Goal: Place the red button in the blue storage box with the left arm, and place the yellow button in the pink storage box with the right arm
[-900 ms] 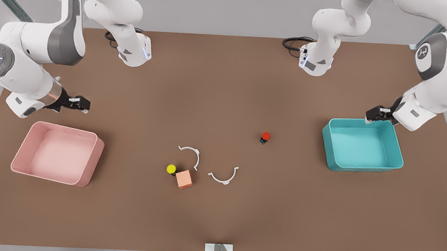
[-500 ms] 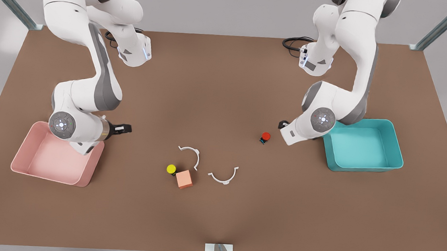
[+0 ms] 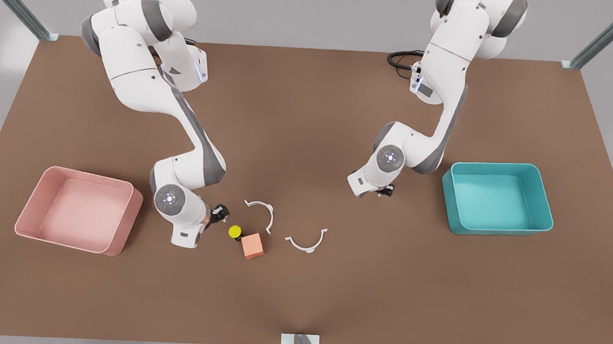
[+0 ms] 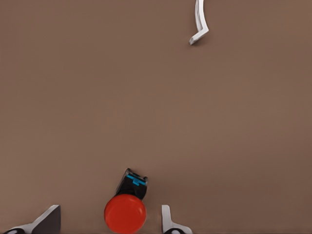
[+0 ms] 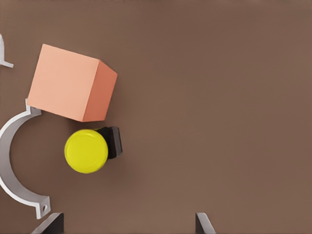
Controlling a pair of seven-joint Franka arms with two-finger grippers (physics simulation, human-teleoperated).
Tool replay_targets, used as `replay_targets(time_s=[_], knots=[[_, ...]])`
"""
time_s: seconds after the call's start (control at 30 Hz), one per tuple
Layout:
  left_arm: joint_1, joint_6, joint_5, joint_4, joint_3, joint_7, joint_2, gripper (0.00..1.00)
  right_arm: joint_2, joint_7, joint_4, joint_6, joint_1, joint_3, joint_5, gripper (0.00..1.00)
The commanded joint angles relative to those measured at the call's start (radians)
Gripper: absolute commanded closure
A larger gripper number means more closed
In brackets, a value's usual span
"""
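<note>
With fingers spread and empty, the left gripper [image 4: 107, 225] is poised over the red button [image 4: 125, 213] and the right gripper [image 5: 129, 225] beside the yellow button [image 5: 86, 150], which is best straddled clear of the orange-pink cube [image 5: 70, 83]

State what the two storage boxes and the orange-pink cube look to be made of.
Pink storage box and blue storage box: likely moulded plastic, smooth with a soft sheen, thin rims, rounded corners. Orange-pink cube: matte, flat-coloured, sharp-edged; could be painted wood, foam or plastic, since no grain or gloss shows.
</note>
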Motion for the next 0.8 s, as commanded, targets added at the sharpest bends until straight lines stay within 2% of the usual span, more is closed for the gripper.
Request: replay_targets(time_s=[0.0,0.27,0.33,0.5,0.6,0.63,0.7,0.77], knots=[[-0.004,0.063,0.001,-0.012,0.001,-0.095,0.007,0.0,0.014,-0.194,0.002,0.152,0.01,0.001,0.018,0.0],[-0.049,0.106,0.001,-0.018,-0.001,-0.15,0.094,0.01,0.048,-0.098,0.002,0.188,0.045,0.009,0.026,0.0],[-0.047,0.104,0.001,-0.018,0.001,-0.148,0.094,0.27,0.062,-0.1,0.002,0.217,0.045,0.009,0.023,0.0],[-0.047,0.098,0.001,-0.02,0.001,-0.155,0.085,0.56,0.085,-0.098,0.005,0.238,0.068,0.009,0.027,0.0],[-0.044,0.077,0.001,-0.02,0.002,-0.162,0.065,0.59,0.093,-0.098,0.005,0.261,0.072,0.009,0.027,0.0],[-0.038,0.018,0.003,-0.018,0.005,-0.155,0.015,0.59,0.099,-0.098,0.005,0.263,0.072,0.009,0.027,0.0],[-0.036,-0.127,0.006,-0.015,0.071,-0.101,-0.104,0.59,0.114,-0.098,0.002,0.281,0.072,0.008,0.026,0.0],[-0.036,-0.281,0.005,-0.013,0.195,0.063,-0.214,0.59,0.122,-0.098,-0.003,0.281,0.074,0.009,0.026,0.0]])
